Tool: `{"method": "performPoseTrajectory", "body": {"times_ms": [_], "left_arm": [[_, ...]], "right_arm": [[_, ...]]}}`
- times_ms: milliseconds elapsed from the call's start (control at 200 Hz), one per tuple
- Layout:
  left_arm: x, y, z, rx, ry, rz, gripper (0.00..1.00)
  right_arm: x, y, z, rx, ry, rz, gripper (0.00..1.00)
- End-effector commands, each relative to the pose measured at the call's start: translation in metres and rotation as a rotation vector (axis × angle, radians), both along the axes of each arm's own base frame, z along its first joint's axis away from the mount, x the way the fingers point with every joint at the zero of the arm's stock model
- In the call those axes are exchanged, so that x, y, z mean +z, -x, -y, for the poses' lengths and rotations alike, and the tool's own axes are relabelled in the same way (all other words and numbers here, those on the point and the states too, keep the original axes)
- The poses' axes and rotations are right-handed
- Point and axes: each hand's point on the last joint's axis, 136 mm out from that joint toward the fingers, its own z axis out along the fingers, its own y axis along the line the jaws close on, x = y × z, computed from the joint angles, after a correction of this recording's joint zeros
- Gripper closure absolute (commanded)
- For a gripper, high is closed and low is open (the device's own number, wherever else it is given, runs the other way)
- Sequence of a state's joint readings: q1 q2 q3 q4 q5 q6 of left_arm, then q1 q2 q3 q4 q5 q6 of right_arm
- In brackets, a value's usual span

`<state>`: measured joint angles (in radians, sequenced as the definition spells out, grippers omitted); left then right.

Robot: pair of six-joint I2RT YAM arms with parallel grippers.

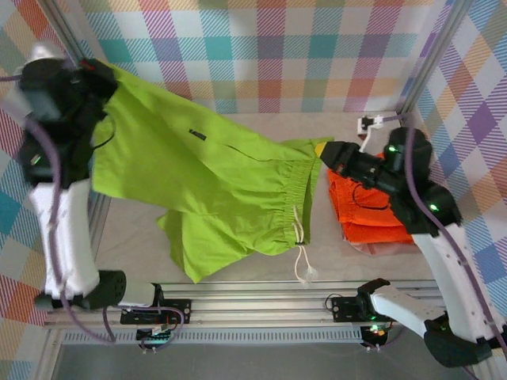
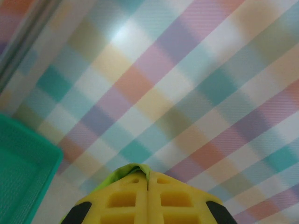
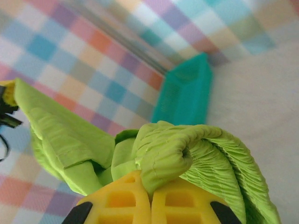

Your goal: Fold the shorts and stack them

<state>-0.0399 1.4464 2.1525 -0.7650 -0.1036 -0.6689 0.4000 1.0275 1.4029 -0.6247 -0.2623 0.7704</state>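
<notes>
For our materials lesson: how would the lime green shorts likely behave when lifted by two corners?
Probably floppy: the lime green shorts sag between the left gripper and right gripper. Likely light, since edge pinches carry them. The loose drawstring may swing.

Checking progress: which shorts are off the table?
The lime green shorts, held up by the left gripper and right gripper; the orange shorts lie folded flat.

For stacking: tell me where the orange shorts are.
Top view: the orange shorts lie folded on the right, under the right arm, beside the lime green shorts.
</notes>
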Motion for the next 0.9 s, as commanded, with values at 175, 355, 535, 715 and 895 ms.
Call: {"method": "performPoseTrajectory", "body": {"times_ms": [175,355,535,715,895], "left_arm": [[-0.16,-0.154,0.085,-0.129,-0.086,-0.284,1.0],[-0.219,-0.213,0.127,-0.214,-0.102,-0.39,0.98],[-0.162,-0.208,0.136,-0.251,-0.091,-0.278,0.3],[-0.13,-0.131,0.12,-0.254,-0.112,-0.325,0.04],[-0.194,-0.027,0.084,-0.156,-0.021,-0.421,0.0]], "right_arm": [[-0.142,-0.105,0.017,-0.207,0.24,-0.274,1.0],[-0.175,-0.171,0.024,-0.21,0.215,-0.358,0.79],[-0.142,-0.199,0.02,-0.124,0.177,-0.311,0.31],[-0.12,-0.164,0.003,-0.033,0.109,-0.218,0.11],[-0.154,-0.1,-0.049,0.201,0.154,-0.221,0.09]]}}
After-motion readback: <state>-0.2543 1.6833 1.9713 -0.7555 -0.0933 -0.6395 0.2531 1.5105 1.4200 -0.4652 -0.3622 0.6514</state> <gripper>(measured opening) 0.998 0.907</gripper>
